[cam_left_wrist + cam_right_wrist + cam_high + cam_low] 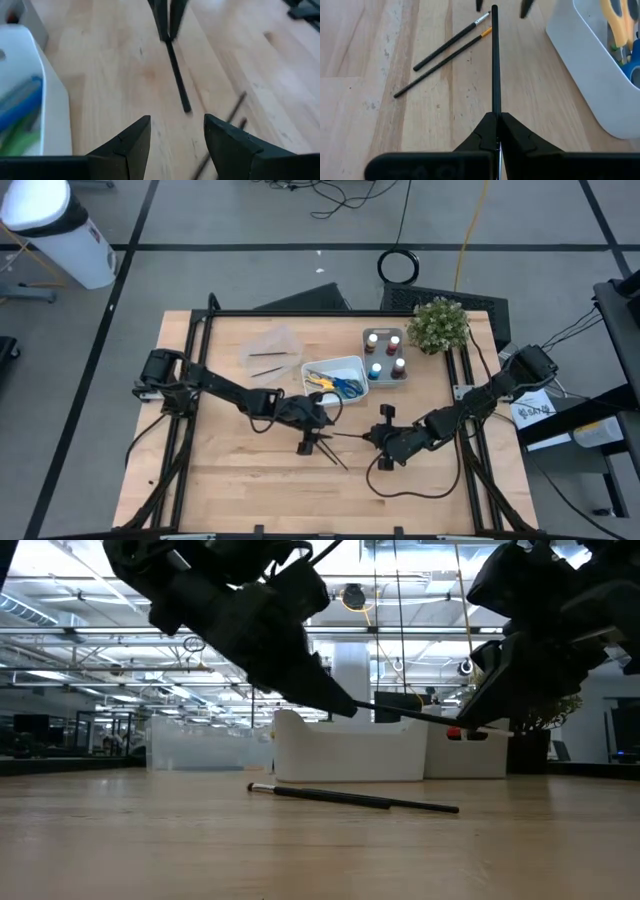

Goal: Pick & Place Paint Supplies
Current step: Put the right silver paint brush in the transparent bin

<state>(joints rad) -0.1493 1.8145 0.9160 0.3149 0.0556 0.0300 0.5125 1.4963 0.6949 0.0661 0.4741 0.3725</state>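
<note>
Handing over mid-air near the table (pixel 220 470) centre: the right end effector (pixel 383 436) is pressed together on one thin dark brush (pixel 495 60), held level, its free tip between the spread fingers of the left end effector (pixel 322 423), untouched. Judged risk: releasing before the left clamps would drop it. Two more brushes (pixel 451 50) lie below, beside the white scissors tray (pixel 337 366).

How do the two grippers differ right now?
The right gripper is shut on a thin dark brush; the left gripper is open and holds nothing. The right one carries the brush above the table; the left one faces the brush's free end. Both hover mid-table near the white tray.
</note>
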